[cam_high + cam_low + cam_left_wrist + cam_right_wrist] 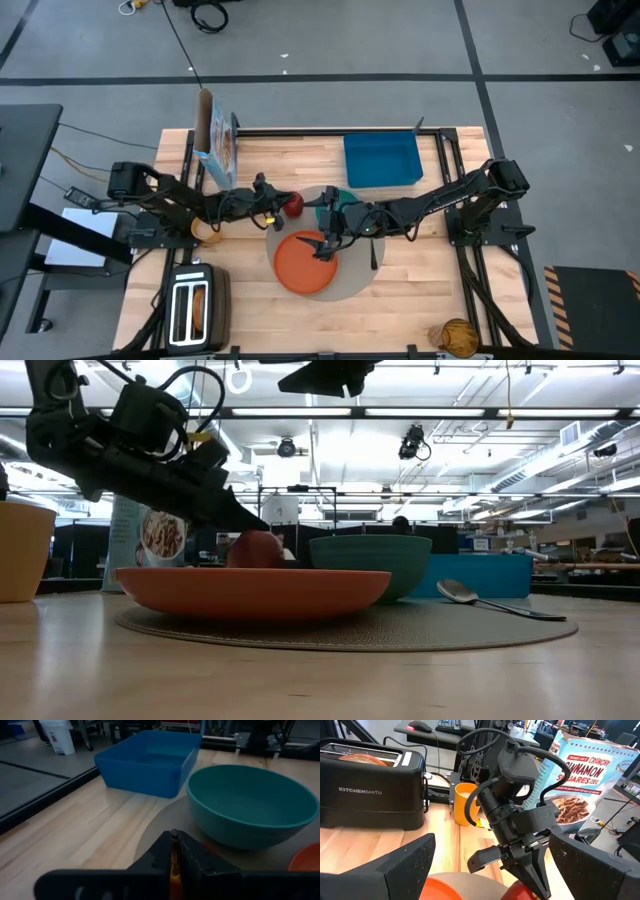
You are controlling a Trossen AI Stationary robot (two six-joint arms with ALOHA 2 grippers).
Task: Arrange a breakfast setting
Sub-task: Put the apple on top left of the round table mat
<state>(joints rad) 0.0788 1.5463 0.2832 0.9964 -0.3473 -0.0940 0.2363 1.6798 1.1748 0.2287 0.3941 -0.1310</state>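
Note:
A red apple [294, 205] sits at the left edge of the round mat [352, 282], beside the teal bowl [252, 805] and behind the orange plate [250, 590]. My left gripper [538, 887] reaches in from the table's left and is shut at the apple's top. My right gripper [490, 870] hangs open above the plate [300, 265], touching nothing. A metal spoon [490, 600] lies on the mat's right part. The orange cup [465, 802] stands at the table's left. A toast slice [360, 757] sticks out of the toaster. My left gripper pinches the apple's stem [173, 834] between its two fingertips. The fingers slant down from the table's left onto the apple's top [522, 891]. The plate hides the apple's underside in the low view, so I cannot tell whether it rests on the mat.
A blue tray [382, 160] stands at the far side, right of centre. A cereal box [218, 140] stands upright at the far left. The toaster [195, 305] is at the near left corner. Bare wood lies at the near right of the mat.

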